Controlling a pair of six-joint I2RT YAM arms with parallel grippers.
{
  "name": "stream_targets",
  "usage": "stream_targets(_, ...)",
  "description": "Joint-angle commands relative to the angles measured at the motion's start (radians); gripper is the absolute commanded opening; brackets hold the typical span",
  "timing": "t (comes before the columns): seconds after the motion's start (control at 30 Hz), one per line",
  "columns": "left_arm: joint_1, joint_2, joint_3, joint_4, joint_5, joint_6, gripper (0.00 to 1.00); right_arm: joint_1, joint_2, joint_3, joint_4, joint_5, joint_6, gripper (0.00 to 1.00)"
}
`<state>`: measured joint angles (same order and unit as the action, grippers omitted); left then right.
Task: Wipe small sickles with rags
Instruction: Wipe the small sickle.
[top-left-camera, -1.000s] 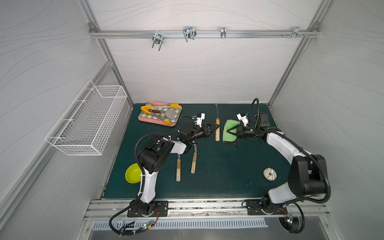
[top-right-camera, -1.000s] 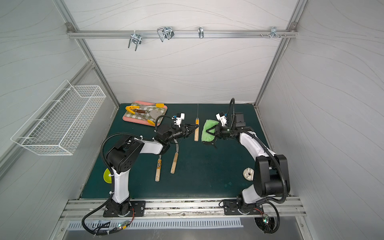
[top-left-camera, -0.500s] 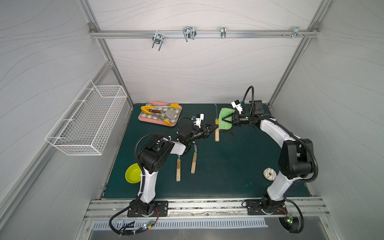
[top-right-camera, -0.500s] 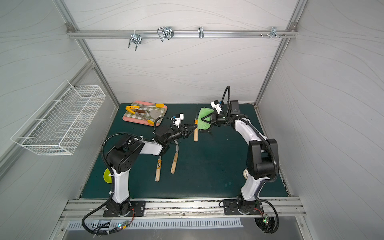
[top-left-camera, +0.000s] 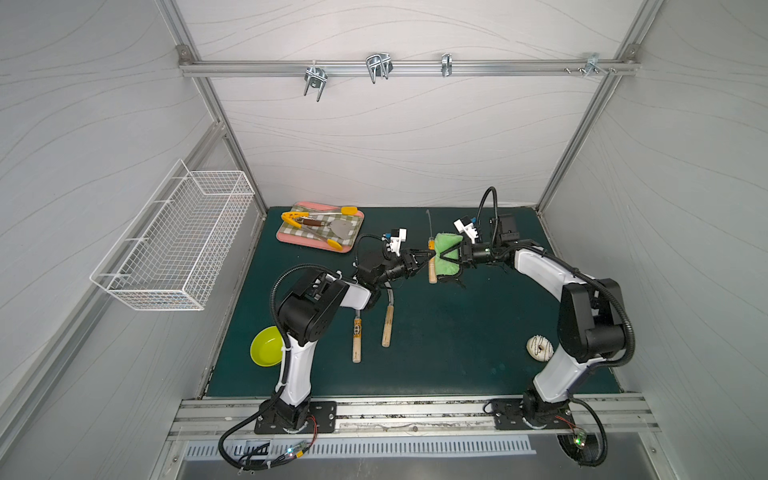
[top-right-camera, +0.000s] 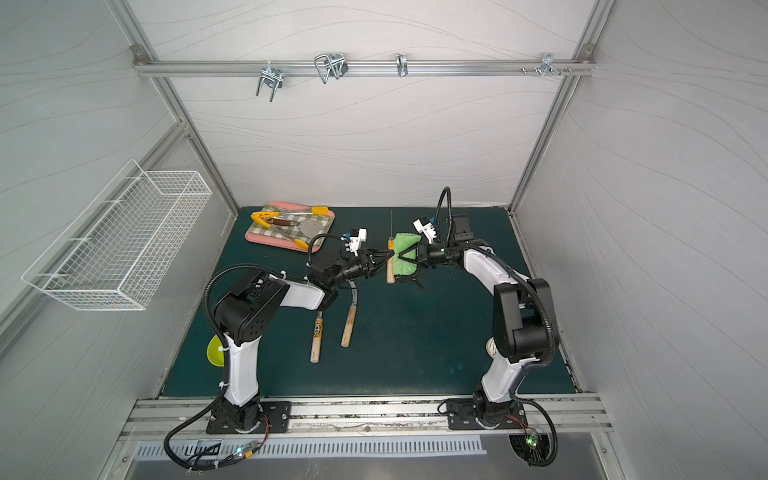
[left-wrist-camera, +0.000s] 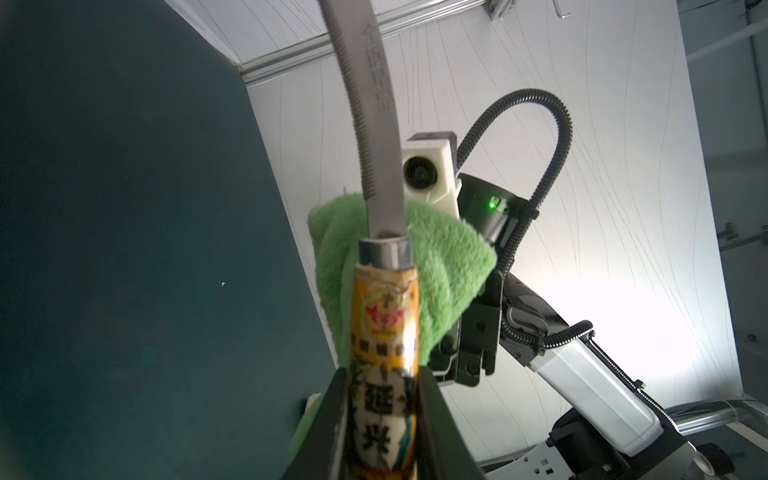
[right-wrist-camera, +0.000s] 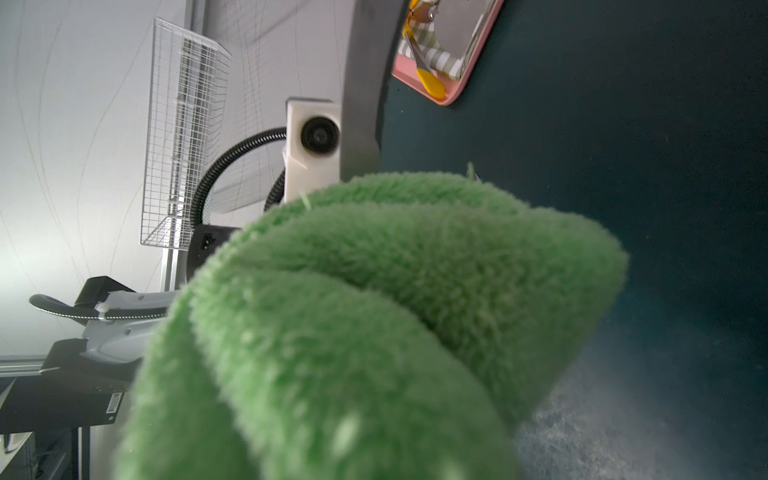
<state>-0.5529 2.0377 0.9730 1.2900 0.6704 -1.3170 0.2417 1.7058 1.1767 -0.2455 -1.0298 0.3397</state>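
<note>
My left gripper (top-left-camera: 424, 254) is shut on the labelled wooden handle of a small sickle (top-left-camera: 432, 272), held above the mat with its thin grey blade (left-wrist-camera: 374, 104) pointing towards the back wall. In the left wrist view the black fingers (left-wrist-camera: 332, 415) clamp the orange-labelled handle (left-wrist-camera: 382, 324). My right gripper (top-left-camera: 438, 252) is shut on the light-green rag (top-left-camera: 446, 268), which presses against the sickle where blade meets handle (left-wrist-camera: 440, 266). The rag (right-wrist-camera: 374, 311) fills the right wrist view and hides the fingers. Two more sickles (top-left-camera: 356, 340) (top-left-camera: 387, 326) lie on the mat by the left arm.
A pink tray (top-left-camera: 283, 238) with yellow-tipped tongs and a spatula sits at the back left. A yellow-green bowl (top-left-camera: 266, 352) stands at the mat's left edge, a small white doughnut-like thing (top-left-camera: 539, 348) near the right arm's base. A wire basket (top-left-camera: 174, 245) hangs on the left wall.
My right gripper has carried the rag left to the held sickle, out along the blade towards the back, then back down to the handle end. The left arm has hardly moved.
</note>
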Motion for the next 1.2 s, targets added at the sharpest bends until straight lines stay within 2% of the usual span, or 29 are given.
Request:
stream_targets(0.0, -0.008, 0.016, 0.085, 0.104, 0.020, -0.013, 0.00, 0.053, -0.050, -0.054, -0.001, -0.030, -0.020, 0.12)
stream_targets(0.37, 0.010, 0.039, 0.113, 0.073, 0.024, 0.004, 0.00, 0.129, -0.166, -0.207, 0.009, 0.041, 0.026, 0.11)
stream_targets(0.47, 0.016, 0.038, 0.105, 0.074, 0.025, 0.005, 0.00, 0.093, -0.207, -0.249, 0.020, 0.074, 0.067, 0.11)
stream_targets(0.6, 0.015, 0.032, 0.084, 0.090, 0.024, -0.001, 0.00, -0.006, -0.230, -0.265, 0.111, 0.074, 0.168, 0.11)
stream_targets(0.7, 0.015, 0.023, 0.055, 0.120, 0.019, -0.015, 0.00, -0.046, -0.200, -0.199, 0.141, 0.063, 0.196, 0.11)
stream_targets(0.97, 0.000, -0.020, 0.002, 0.120, 0.019, -0.002, 0.00, -0.049, 0.019, 0.108, 0.088, 0.027, 0.163, 0.12)
stream_targets(1.17, -0.001, -0.026, 0.007, 0.120, 0.020, -0.001, 0.00, -0.019, 0.076, 0.153, 0.017, 0.015, 0.101, 0.12)
